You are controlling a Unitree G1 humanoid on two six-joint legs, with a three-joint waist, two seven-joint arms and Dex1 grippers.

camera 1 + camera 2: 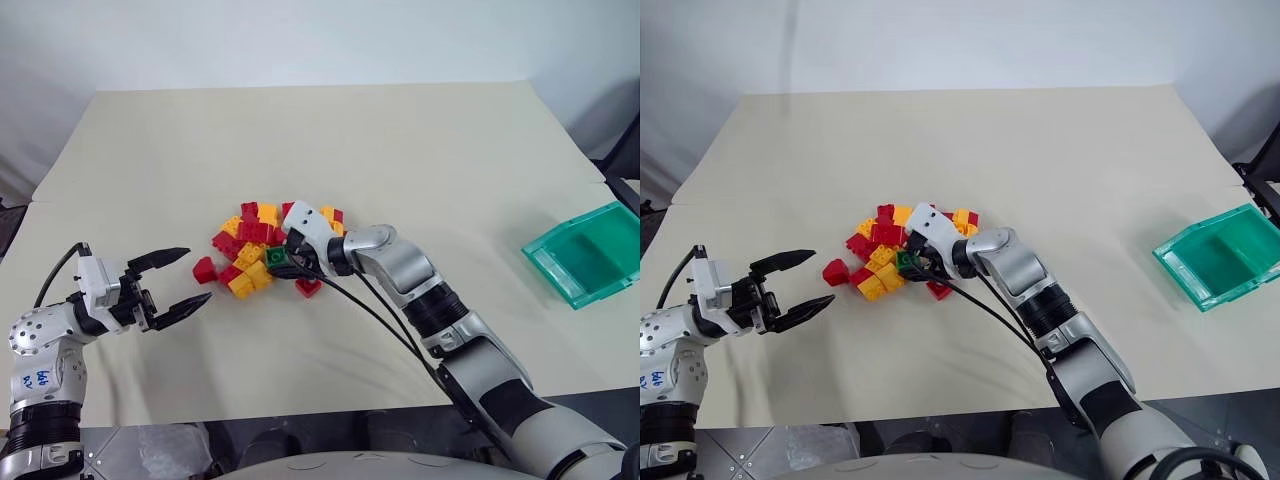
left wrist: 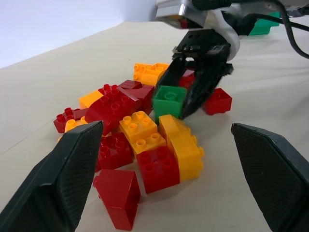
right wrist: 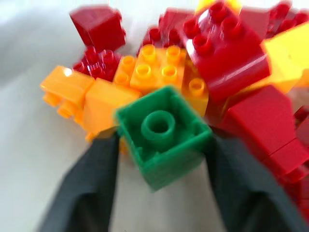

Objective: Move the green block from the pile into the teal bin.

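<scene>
The green block [image 2: 170, 100] is pinched between the two fingers of the right gripper [image 2: 193, 89], at the edge of the pile [image 1: 262, 248]. It must be carried to the teal bin [image 1: 590, 255], far off.

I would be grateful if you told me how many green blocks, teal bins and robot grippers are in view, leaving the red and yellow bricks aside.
green block: 1
teal bin: 1
grippers: 2, the left gripper and the right gripper
Total: 4
</scene>
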